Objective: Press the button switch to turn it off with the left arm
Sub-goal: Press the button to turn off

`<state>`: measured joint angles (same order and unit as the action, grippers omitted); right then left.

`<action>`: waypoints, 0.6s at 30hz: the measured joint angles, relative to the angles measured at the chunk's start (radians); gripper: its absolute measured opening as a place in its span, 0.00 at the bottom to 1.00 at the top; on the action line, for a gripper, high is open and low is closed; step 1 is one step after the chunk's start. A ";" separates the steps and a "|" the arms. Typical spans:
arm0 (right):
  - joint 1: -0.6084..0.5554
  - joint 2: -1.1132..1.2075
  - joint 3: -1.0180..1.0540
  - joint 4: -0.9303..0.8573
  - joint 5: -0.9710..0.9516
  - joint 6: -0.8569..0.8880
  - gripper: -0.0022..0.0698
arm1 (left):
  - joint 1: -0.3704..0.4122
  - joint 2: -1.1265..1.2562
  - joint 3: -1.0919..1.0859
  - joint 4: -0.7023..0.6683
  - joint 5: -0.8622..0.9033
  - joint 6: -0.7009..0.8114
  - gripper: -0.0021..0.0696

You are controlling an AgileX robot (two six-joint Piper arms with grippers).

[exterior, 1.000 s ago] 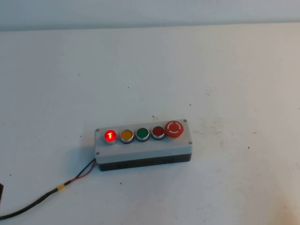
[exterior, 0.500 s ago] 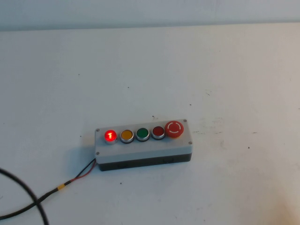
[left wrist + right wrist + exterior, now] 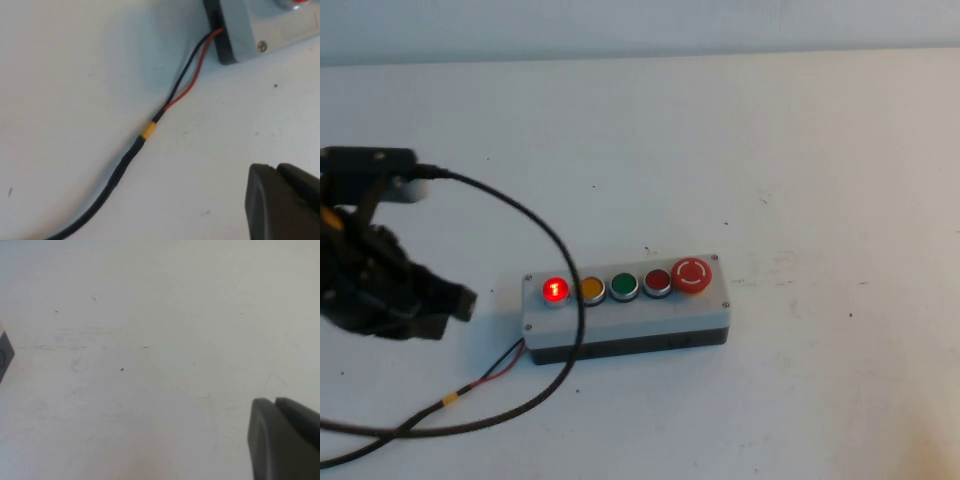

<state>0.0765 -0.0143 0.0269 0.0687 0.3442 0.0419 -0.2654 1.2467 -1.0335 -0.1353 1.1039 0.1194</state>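
Button switch: small round bright-red button with a silver ring (image 3: 555, 290). It sits at the left end of the row on the grey box and it is glowing.
Box: grey plastic box with a black base (image 3: 626, 318). It lies near the middle of the white table (image 3: 800, 160), a bit toward the near edge.
Other buttons: a yellow one (image 3: 592, 290), a green one (image 3: 624, 286), a darker red one (image 3: 657, 281) and a big red mushroom one (image 3: 692, 275).
Wires: a thin red and black pair with a yellow band (image 3: 146, 130) runs from the box's left end toward the near left corner.
Left arm: thick black arm with a looping black cable (image 3: 535, 225). It is by the left edge of the table.
Left gripper (image 3: 455, 300): near the box's left end, not touching it. It is closed.
Right gripper (image 3: 285, 437): only a black tip shows over bare table. It is closed.
Done: nothing yet, the light is on.
Left to do: bring the left gripper over the glowing button and push it down until the light goes out.
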 joint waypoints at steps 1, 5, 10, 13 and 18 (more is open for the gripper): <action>0.000 0.000 0.000 0.000 0.000 0.000 0.01 | -0.023 0.043 -0.029 0.000 -0.003 0.004 0.02; 0.000 0.000 0.000 0.000 0.000 0.000 0.01 | -0.114 0.194 -0.154 0.034 -0.005 0.015 0.02; 0.000 0.000 0.000 0.000 0.000 0.000 0.01 | -0.148 0.361 -0.329 0.058 0.071 0.021 0.02; 0.000 0.000 0.000 0.000 0.000 0.000 0.01 | -0.148 0.428 -0.402 0.033 0.104 0.048 0.02; 0.000 0.000 0.000 0.000 0.000 0.000 0.01 | -0.168 0.481 -0.438 0.000 0.109 0.088 0.02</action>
<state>0.0765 -0.0143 0.0269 0.0687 0.3442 0.0419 -0.4332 1.7280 -1.4720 -0.1353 1.2129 0.2076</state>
